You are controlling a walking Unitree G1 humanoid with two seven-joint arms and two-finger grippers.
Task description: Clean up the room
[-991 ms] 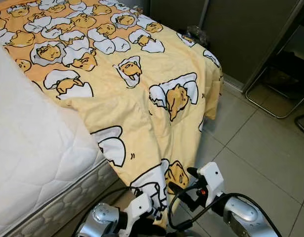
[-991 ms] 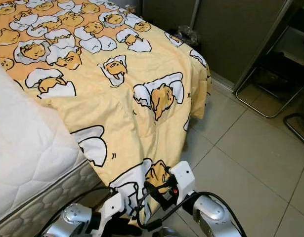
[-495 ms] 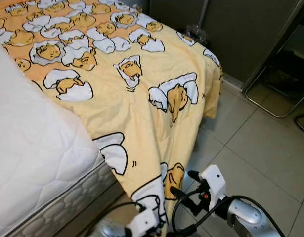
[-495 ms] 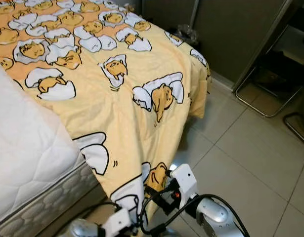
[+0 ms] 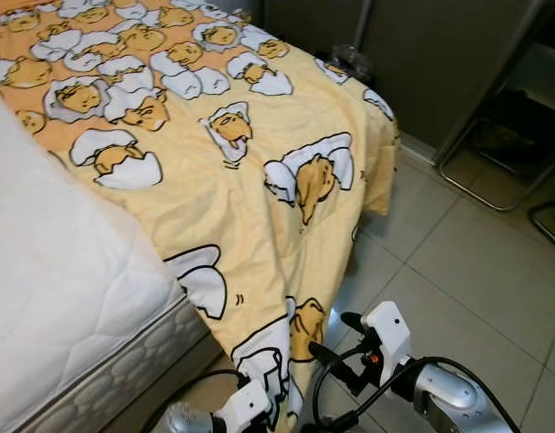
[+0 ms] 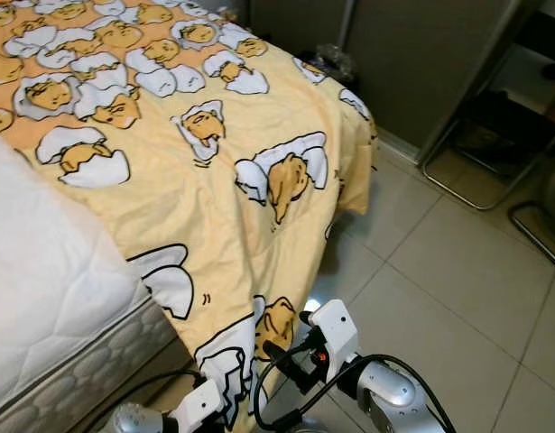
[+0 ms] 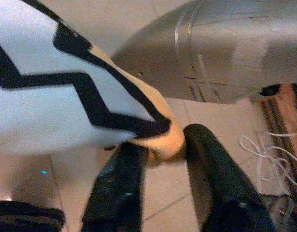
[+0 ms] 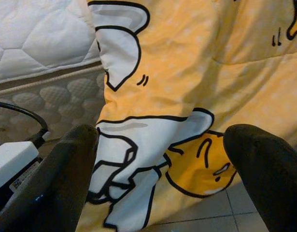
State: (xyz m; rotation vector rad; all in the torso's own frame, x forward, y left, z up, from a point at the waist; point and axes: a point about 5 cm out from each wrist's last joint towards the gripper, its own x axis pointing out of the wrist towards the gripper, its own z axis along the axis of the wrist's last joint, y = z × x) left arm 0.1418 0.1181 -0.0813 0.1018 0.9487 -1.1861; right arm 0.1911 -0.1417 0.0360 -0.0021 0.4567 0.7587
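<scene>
Yellow blanket (image 5: 259, 180) corner hanging, clamped between left gripper (image 7: 160, 159) fingers; right gripper (image 8: 160, 159) fingers apart, facing blanket nearby

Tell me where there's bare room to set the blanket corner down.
Bare mattress left of the blanket is free. Open floor tiles lie between the bed and the chair. Crowded at the hanging corner, where the left gripper pinches it and the right gripper hovers open.
</scene>
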